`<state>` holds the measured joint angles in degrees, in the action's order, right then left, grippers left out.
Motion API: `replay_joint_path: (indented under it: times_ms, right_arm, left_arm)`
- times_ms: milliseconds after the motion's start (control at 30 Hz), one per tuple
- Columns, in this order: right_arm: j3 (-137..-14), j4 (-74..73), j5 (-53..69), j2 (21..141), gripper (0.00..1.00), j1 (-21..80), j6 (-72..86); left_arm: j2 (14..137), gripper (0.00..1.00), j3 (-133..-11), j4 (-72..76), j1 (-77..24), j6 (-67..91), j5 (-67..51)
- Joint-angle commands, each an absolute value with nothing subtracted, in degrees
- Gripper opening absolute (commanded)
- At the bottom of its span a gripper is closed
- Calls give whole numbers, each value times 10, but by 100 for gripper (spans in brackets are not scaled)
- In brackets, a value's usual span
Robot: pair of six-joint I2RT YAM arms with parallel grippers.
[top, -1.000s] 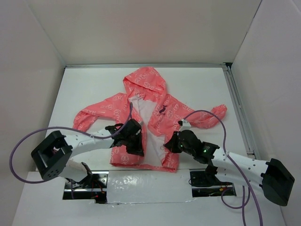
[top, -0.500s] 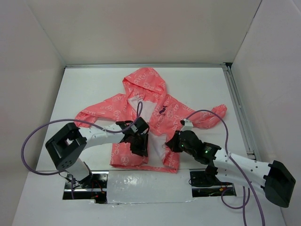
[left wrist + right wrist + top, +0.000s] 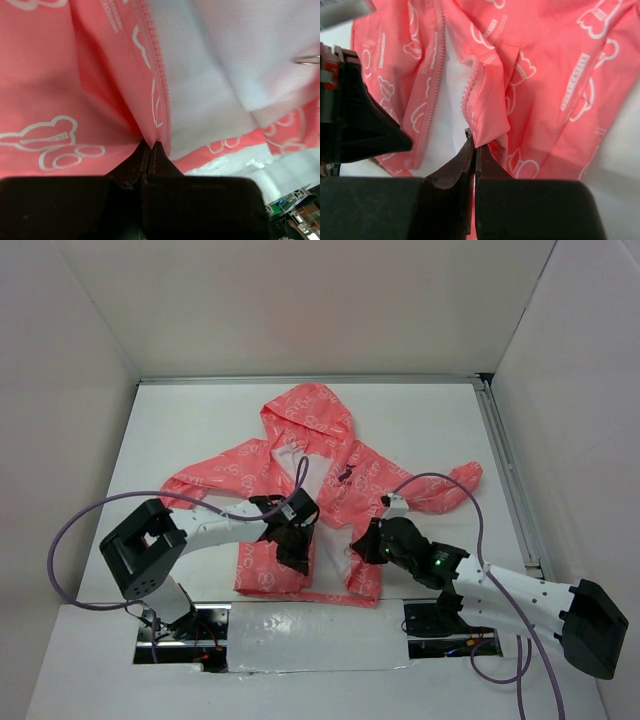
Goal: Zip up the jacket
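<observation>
Coral-pink hooded jacket (image 3: 322, 465) with a white print lies flat mid-table (image 3: 200, 420), hood pointing away from the arms, sleeves spread to both sides. The front is unzipped and pale lining shows between the two edges. Left gripper (image 3: 150, 148) sits on the lower part of the panel on its side, jaws pressed together, pinching a fold of pink fabric right by the zipper teeth. Right gripper (image 3: 473, 146) has its jaws together too, clamped on the lower end of the opposite zipper edge, near the hem.

jacket (image 3: 345, 490) thin matt cloth; lining (image 3: 210, 75) pale fine mesh weave; table (image 3: 200, 420) smooth matt white
</observation>
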<state>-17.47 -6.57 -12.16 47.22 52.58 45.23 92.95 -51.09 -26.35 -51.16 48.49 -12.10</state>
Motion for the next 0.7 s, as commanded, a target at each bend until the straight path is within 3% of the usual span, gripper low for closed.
replay_joint_path:
  times_ms: [0, 467, 667]
  right_arm:
    - [-197, -25, -104, 468, 0, 533, 427]
    - [-198, 193, 66, 414, 0, 534, 352]
    - [-196, 216, 128, 404, 0, 536, 344]
  left_arm:
    - [878, 0, -548, -276, -512, 487, -107]
    - [588, 0, -471, -147, -497, 499, -33]
    - [491, 0, -418, -79, -497, 502, -10]
